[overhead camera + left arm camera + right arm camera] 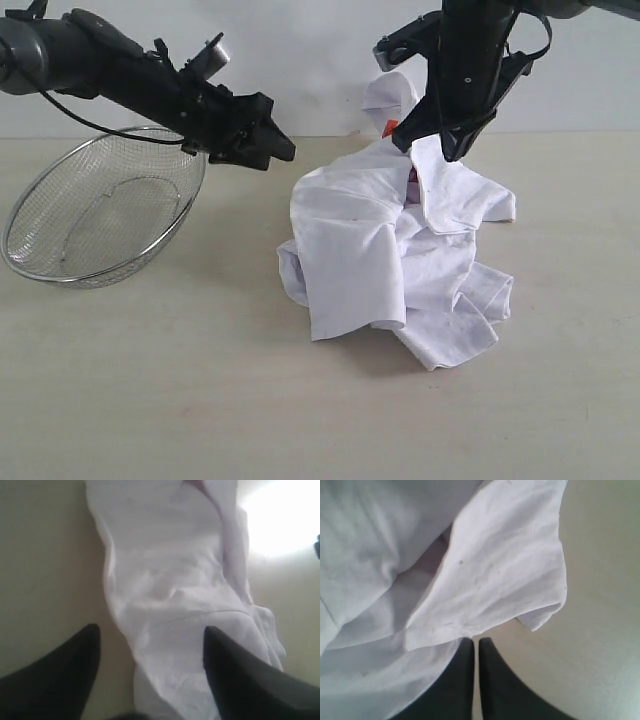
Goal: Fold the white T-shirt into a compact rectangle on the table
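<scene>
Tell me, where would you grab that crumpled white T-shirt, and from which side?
Probably the loose sleeve-like flap of the white T-shirt, approached from the exterior view's right: its hemmed edge juts out alone over the table, while the rest is bunched in layers.

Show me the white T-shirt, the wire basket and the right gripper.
white T-shirt (350, 250), exterior view, front panel.
wire basket (100, 212), exterior view, mesh wall.
right gripper (476, 642), right wrist view, between its fingertips.

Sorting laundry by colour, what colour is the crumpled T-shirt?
The T-shirt is white, clearest in the exterior view.
</scene>
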Robot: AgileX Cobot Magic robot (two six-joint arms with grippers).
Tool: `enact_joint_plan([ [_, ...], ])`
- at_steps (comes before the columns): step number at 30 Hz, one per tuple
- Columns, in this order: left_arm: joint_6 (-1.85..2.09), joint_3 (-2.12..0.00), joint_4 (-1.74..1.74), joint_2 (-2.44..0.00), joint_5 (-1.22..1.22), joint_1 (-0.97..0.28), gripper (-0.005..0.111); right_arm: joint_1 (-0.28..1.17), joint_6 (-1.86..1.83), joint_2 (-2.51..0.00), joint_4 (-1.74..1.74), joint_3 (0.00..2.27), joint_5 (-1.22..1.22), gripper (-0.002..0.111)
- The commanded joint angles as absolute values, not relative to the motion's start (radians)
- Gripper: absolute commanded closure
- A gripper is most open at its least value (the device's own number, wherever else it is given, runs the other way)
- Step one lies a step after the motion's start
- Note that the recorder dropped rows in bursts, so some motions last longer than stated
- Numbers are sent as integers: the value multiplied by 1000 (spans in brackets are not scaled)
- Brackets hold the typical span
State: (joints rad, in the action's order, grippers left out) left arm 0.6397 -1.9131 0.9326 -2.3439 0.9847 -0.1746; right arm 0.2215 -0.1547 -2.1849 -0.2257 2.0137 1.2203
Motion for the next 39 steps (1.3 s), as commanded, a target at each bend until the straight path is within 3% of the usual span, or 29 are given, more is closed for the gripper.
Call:
enact_joint_plan([
  [1, 493, -1919, 858, -2339, 982, -197, 40, 220, -163, -2173, -217, 2012, 1221, 108],
  [15, 538, -1924, 1023, -2444, 883, -276, 44, 220, -168, -2173, -215, 2012, 1221, 108],
  [20, 580, -1940, 1050, -2448, 881, -280, 70, 220, -168, -2173, -215, 2012, 1221, 108],
  [23, 604, -1940, 1071, -2450, 898, -280, 100, 220, -168, -2173, -215, 2012, 1221, 108],
  [24, 690, -1946, 1115, -2450, 920, -280, 102, 220, -168, -2173, -215, 2012, 1221, 108],
  [29, 664, -2039, 1008, -2450, 855, -280, 102, 220, -166, -2173, -215, 2012, 1221, 108],
  [33, 340, -2189, 420, -2450, 782, -291, 102, 220, -164, -2173, -215, 2012, 1221, 108],
  [39, 250, -2217, 191, -2450, 634, -258, 102, 220, -155, -2173, -215, 2012, 1221, 108],
])
